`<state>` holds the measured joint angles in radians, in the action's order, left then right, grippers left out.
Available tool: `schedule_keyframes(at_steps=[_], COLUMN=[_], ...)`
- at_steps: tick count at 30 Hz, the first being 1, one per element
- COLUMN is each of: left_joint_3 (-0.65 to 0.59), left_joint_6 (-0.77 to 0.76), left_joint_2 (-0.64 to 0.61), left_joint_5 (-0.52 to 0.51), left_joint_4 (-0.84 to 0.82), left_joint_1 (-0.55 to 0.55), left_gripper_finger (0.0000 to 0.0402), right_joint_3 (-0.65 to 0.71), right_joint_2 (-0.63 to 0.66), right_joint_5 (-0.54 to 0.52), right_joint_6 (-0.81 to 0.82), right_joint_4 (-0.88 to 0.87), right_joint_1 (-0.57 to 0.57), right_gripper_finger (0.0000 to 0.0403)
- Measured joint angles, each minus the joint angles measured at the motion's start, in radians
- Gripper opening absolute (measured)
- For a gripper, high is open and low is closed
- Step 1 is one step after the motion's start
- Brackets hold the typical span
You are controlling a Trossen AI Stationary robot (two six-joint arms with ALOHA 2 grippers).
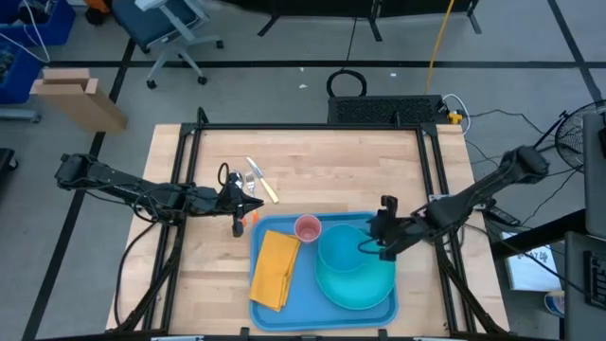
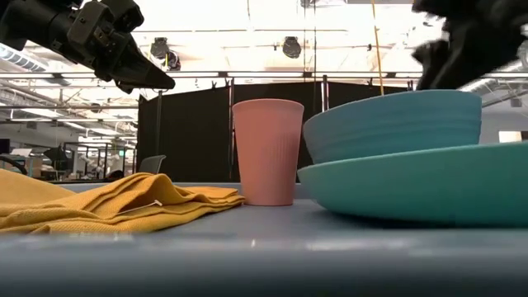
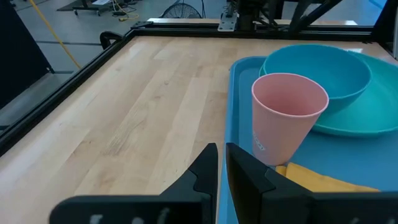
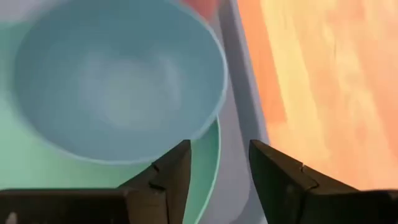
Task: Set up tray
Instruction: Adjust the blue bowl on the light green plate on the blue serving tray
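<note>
sitting near the front edge of the wooden table (image 1: 208,189), the blue tray (image 1: 379,311) already carries most of a place setting: a teal plate (image 1: 365,289) with a teal bowl (image 1: 343,252) stacked on it toward the right, a pink cup (image 1: 308,228) upright near the tray's back edge, and a folded yellow napkin (image 1: 276,269) laid flat on the left part. stacking the bowl on the plate saves room, and the napkin's side looks kept free, probably for the cutlery.

the right gripper (image 1: 383,238) hangs just over the bowl's right rim with its fingers parted and nothing between them, which reads as a release of the bowl.

the left gripper (image 1: 240,212) hovers beside the tray's back left corner, fingers nearly together; whether it pinches anything i cannot tell. a fork (image 1: 252,175) and a yellow-handled utensil (image 1: 268,189) lie on bare wood just behind it, well off the tray, so they seem the step not yet done.
</note>
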<state>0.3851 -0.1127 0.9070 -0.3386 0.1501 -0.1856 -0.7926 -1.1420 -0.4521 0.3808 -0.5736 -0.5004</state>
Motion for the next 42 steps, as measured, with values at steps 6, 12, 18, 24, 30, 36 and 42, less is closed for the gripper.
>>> schedule_keyframes(at_steps=[6,12,18,24,30,36,42], left_joint_3=[0.000,0.000,0.000,0.000,0.000,0.000,0.000], left_joint_6=[0.001,0.001,-0.017,-0.028,-0.055,-0.051,-0.049], left_joint_2=[0.000,0.000,0.000,0.000,0.000,0.000,0.000], left_joint_5=[0.000,0.000,0.005,0.025,0.028,0.027,0.027], left_joint_4=[-0.003,-0.018,-0.032,-0.035,-0.071,-0.082,-0.081], left_joint_1=[0.000,0.000,0.000,0.000,0.000,0.000,0.000], left_gripper_finger=[0.0037,0.0037,0.0037,0.0037,0.0037,0.0037,0.0037], right_joint_3=[-0.091,-0.108,-0.244,-0.391,-0.376,-0.359,-0.359], right_joint_2=[0.004,-0.137,-0.343,-0.407,-0.416,-0.469,-0.522], right_joint_5=[0.034,0.111,0.138,0.148,0.193,0.158,0.142], right_joint_6=[-0.184,-0.335,-0.368,-0.395,-0.348,-0.337,-0.349], right_joint_4=[0.012,0.045,0.015,-0.056,-0.065,-0.063,-0.073], right_joint_1=[-0.012,-0.045,-0.084,-0.104,-0.103,-0.096,-0.095], right_gripper_finger=[0.0155,0.0162,0.0203,0.0246,0.0249,0.0225,0.0173])
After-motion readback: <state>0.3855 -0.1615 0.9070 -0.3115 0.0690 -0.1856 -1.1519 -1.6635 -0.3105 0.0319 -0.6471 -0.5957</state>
